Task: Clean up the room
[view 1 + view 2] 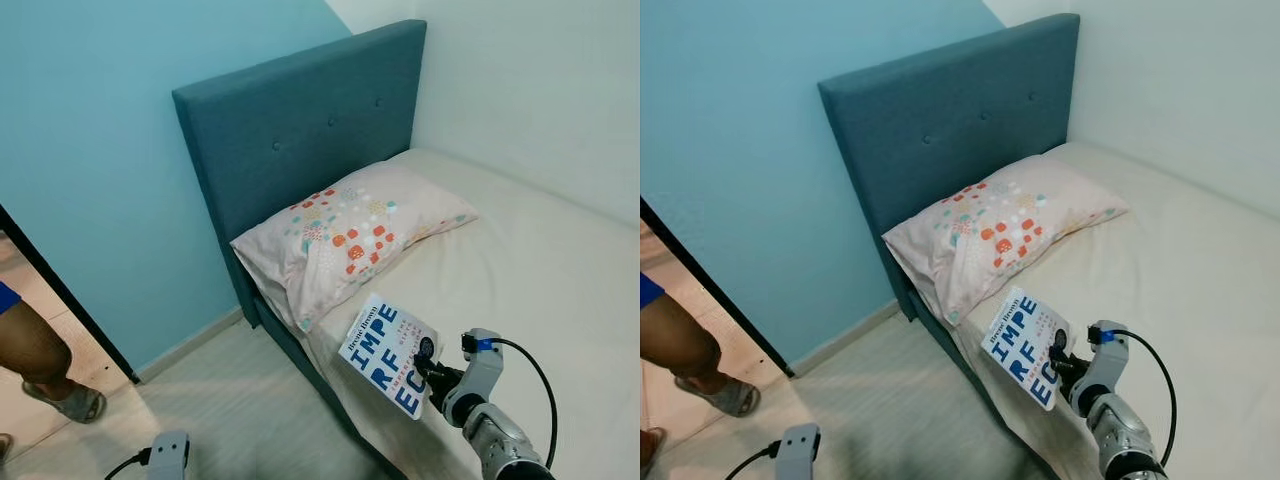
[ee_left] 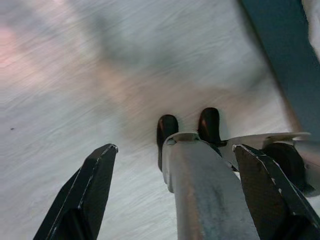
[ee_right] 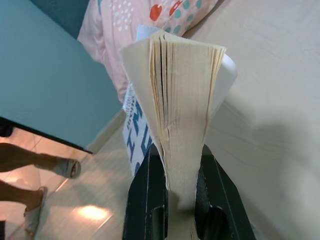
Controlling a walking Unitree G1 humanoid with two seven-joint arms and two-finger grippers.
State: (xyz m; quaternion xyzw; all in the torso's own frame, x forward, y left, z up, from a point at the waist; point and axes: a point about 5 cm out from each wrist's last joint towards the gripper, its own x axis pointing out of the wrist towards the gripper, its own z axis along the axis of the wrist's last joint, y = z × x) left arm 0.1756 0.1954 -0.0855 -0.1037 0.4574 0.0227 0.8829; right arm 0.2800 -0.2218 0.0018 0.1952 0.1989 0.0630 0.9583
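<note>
My right gripper [image 3: 182,187], black-fingered, pinches a book [image 1: 391,354] with a white cover, bold blue letters and cream page edges. At 11 o'clock of it lies a pale pink pillow [image 1: 345,232] dotted red, orange and teal. The headboard [image 1: 290,140] is dark teal, the wall [image 1: 90,150] light turquoise, the mattress [image 1: 540,270] cream, the floor [image 1: 230,410] pale grey woodgrain.

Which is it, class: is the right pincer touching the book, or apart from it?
Touching. The right wrist view shows the right pincer with both black fingers pressed against the book pages.
</note>
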